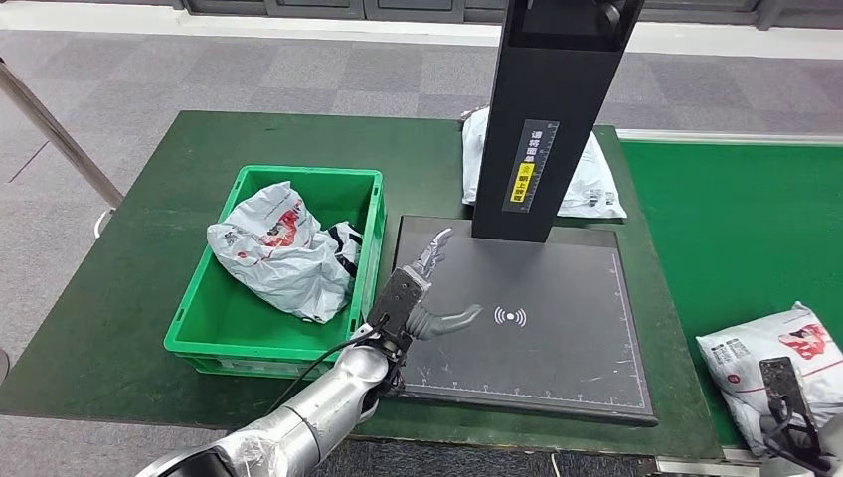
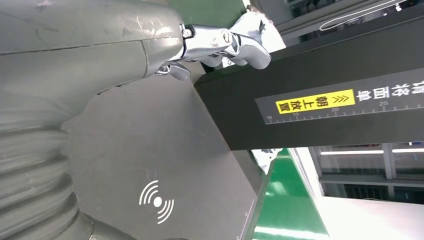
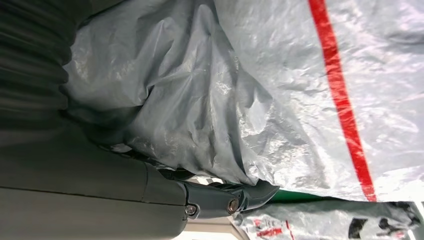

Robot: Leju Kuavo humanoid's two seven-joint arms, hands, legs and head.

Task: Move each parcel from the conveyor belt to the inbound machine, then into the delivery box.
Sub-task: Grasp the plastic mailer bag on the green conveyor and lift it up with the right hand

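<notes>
Inside, the green crate (image 1: 224,333) holds one parcel (image 1: 273,248); left hand (image 1: 418,288) fingers wide, right fingers unclear.

High head view; 2 close wrist views

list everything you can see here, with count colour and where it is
parcel in crate: one, grey-white bag with red print, lying in the green crate
parcel behind post: one, white, on the table behind the black post
parcels on belt: two, white with red print, on the conveyor belt, one under the right hand
green crate: one, green, on the table beside the scanner plate
scanner plate: one, black with a white signal mark, bare
black post: one, black with a yellow label, rising from the plate's far edge
conveyor belt: one, green, to the right
table: one, dark green
left hand: fingers apart, holding nothing, over the plate
right hand: on one belt parcel; grip unclear
</notes>
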